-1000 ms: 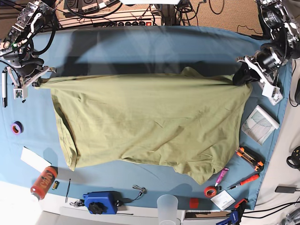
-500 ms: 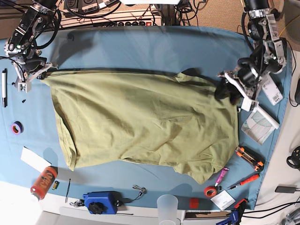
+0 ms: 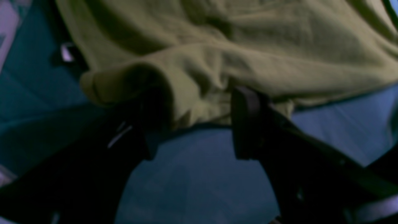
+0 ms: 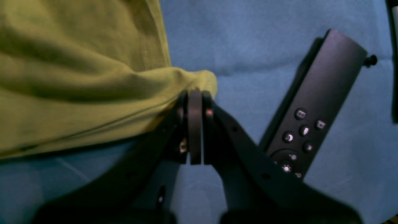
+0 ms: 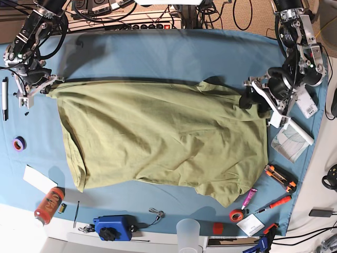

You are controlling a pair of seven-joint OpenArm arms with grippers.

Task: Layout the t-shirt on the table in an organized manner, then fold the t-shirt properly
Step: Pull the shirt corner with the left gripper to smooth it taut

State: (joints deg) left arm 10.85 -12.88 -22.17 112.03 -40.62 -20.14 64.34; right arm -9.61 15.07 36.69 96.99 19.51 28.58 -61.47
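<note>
Left end effector (image 3: 192, 124) has seemingly released the t-shirt (image 5: 163, 137).

Setting: robotics lab bench | Evidence: blue-clothed surface (image 5: 158, 52), power strip (image 5: 152, 25), cables (image 5: 242, 8), screwdrivers (image 5: 279, 202), tape rolls (image 5: 19, 143)

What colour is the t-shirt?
Plain olive green t-shirt, with no pattern; best seen in the base view.

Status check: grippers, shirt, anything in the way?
Left gripper open at the t-shirt edge. Right gripper shut on its corner. Shirt spread on table. Remote lies beside right gripper.
</note>
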